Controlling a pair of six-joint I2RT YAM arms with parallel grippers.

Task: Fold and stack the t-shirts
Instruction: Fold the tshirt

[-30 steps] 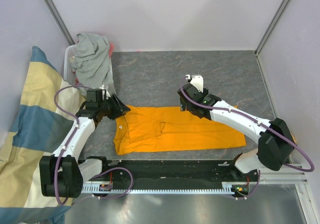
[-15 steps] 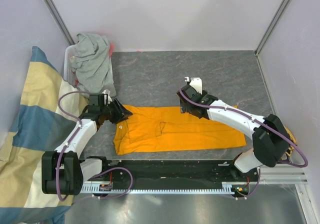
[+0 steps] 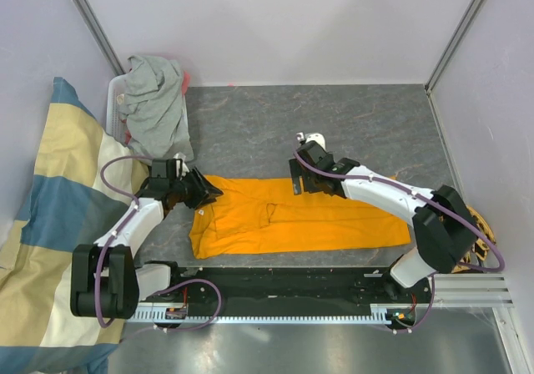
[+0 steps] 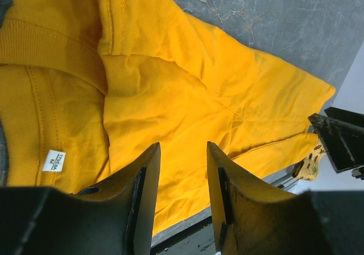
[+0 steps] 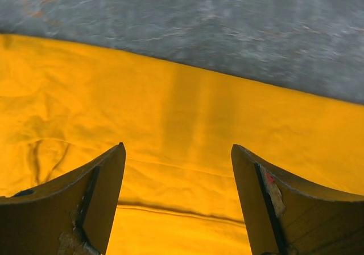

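Note:
The orange t-shirt [image 3: 292, 215] lies on the grey table, folded into a long band, collar end at the left. My left gripper [image 3: 209, 192] hovers at its upper left corner, jaws open with nothing between them; the left wrist view shows the shirt [image 4: 170, 95] with its white size label below the fingers [image 4: 145, 175]. My right gripper [image 3: 294, 184] hovers over the shirt's far edge near the middle, jaws wide open and empty; the right wrist view shows the shirt [image 5: 182, 124] and a seam. The grey t-shirt [image 3: 154, 98] lies crumpled in a white bin at the back left.
A large cream-and-blue cloth [image 3: 50, 224] lies off the table's left side. The white bin [image 3: 113, 100] stands at the back left corner. A tan-yellow cloth with black markings lies at the right edge. Walls enclose the table.
My right gripper has moved left and a little nearer along the shirt's far edge. My left gripper has shifted slightly right and down over the collar corner. The shirt has not moved.

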